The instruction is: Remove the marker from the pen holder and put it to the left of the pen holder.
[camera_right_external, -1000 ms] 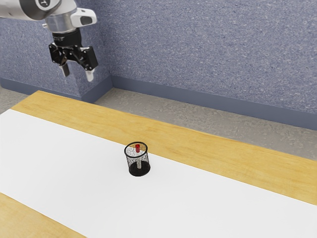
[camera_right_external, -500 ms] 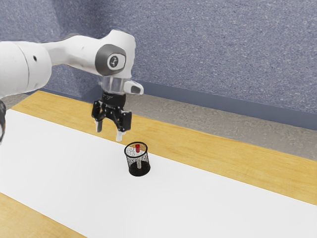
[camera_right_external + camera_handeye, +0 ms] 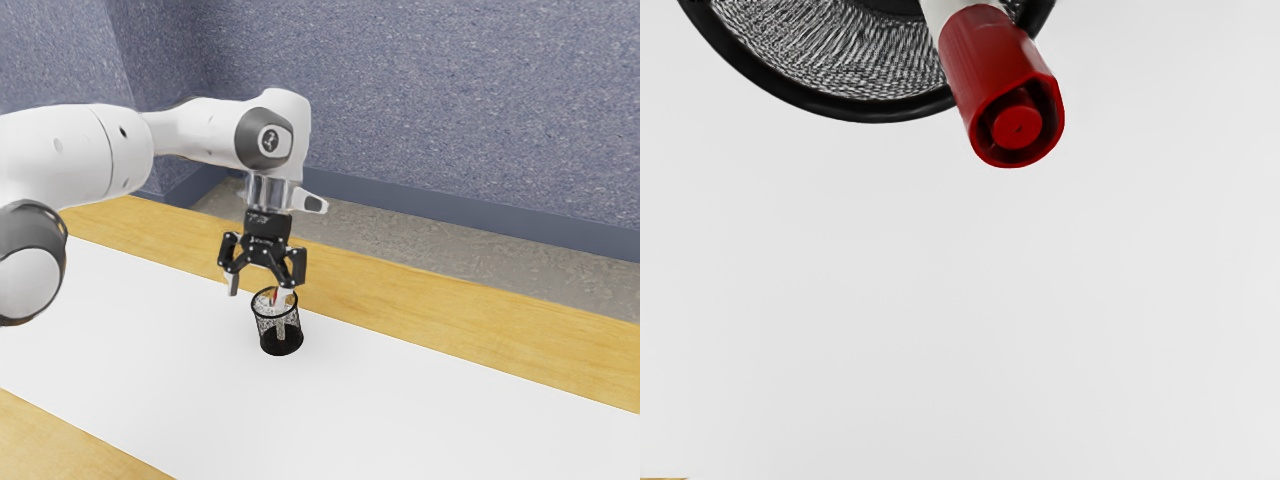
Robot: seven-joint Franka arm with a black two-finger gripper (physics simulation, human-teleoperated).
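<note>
My gripper (image 3: 258,291) is open at the height of the pen holder's top, its fingers wide apart. One fingertip stands outside the rim toward the exterior view's left; the other overlaps the rim near the marker's red end. The black mesh pen holder (image 3: 281,338) stands upright on the white strip. Inside it the marker (image 3: 281,327) leans, partly hidden by the fingertip and the mesh. In the wrist view the marker's red cap (image 3: 992,70) rises over the rim of the pen holder (image 3: 876,109), close under my hand.
A white strip (image 3: 400,400) runs along the wooden table (image 3: 440,301). Beyond the table's far edge are the floor and a blue-grey wall (image 3: 450,100). The arm reaches in from the exterior view's left, above the table.
My open gripper has swung in from the exterior view's upper left and come down to the pen holder's rim. The pen holder has stayed where it was.
</note>
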